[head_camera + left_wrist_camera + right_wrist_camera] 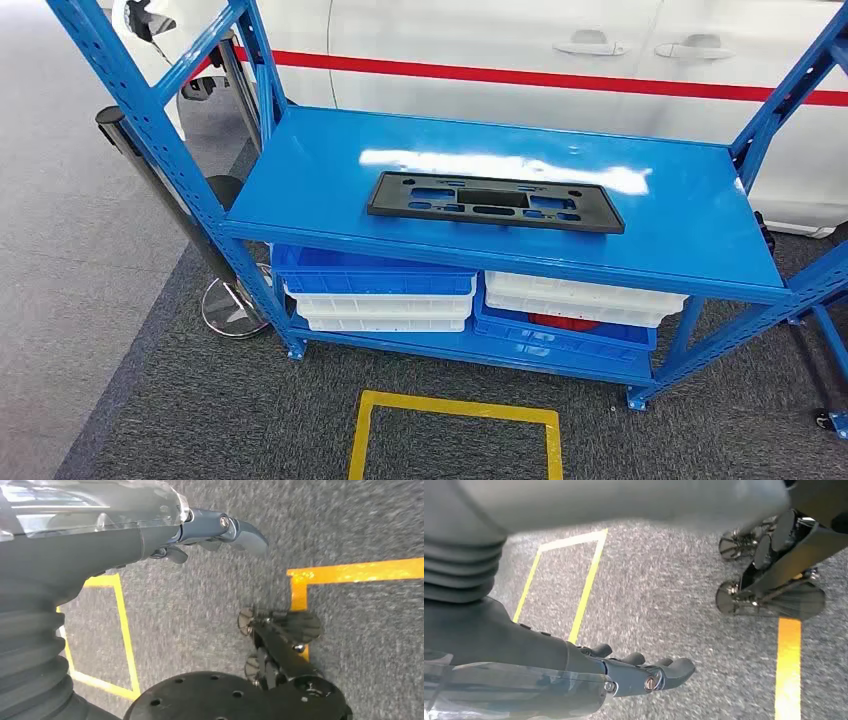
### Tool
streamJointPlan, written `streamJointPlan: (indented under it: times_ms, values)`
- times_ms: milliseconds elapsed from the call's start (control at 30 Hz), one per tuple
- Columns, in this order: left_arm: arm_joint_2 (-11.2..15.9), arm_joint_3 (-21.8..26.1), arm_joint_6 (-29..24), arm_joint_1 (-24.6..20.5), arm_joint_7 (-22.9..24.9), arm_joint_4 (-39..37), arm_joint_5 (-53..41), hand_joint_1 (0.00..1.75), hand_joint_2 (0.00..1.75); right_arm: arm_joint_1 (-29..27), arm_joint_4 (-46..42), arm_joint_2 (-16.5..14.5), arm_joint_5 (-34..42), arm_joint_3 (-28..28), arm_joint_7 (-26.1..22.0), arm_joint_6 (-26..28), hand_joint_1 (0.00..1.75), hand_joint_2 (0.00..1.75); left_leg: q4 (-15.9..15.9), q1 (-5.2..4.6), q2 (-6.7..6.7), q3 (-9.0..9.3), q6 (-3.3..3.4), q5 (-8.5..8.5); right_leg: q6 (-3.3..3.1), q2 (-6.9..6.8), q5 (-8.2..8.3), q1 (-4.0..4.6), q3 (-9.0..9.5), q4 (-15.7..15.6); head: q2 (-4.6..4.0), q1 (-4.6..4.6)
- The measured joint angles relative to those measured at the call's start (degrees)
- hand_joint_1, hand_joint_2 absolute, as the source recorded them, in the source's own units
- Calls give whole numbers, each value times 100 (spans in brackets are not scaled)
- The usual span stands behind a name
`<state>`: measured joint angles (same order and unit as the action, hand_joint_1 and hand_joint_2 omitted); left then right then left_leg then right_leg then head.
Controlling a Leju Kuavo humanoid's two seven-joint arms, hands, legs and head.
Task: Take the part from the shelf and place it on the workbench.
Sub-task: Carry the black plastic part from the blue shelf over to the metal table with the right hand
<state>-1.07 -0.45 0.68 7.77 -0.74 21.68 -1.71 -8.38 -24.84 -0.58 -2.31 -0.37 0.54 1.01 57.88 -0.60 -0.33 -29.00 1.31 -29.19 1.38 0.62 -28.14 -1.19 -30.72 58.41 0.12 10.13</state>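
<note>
Both robot hands (215, 532) (644, 672) empty, fingers loosely extended over carpet (200, 610); part (495, 202) on shelf (680, 215).

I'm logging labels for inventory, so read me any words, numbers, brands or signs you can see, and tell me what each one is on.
None: no readable text in any view.
Black part on the blue shelf: moulded cut-outs, no lettering visible.
Blue bins and white bins: no labels visible.
White car: a red stripe, no writing.
Floor: yellow tape square, unmarked.
</note>
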Motion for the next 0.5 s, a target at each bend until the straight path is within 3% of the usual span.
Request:
streamJointPlan:
  times_ms: [367,500]
  values:
    - [-204,-784,398,-222,-276,0,-849,0,175,304,-1183,19,-818,490,-220,446,0,175,1,-1,0,4,2,4,1,1,5,-1,6,1,-1,-1]
    - [-276,-1063,539,-300,-353,0,-1133,0,0,693,-1700,59,-1172,831,-293,473,0,0,2,0,0,4,2,9,2,1,10,0,5,1,1,0]
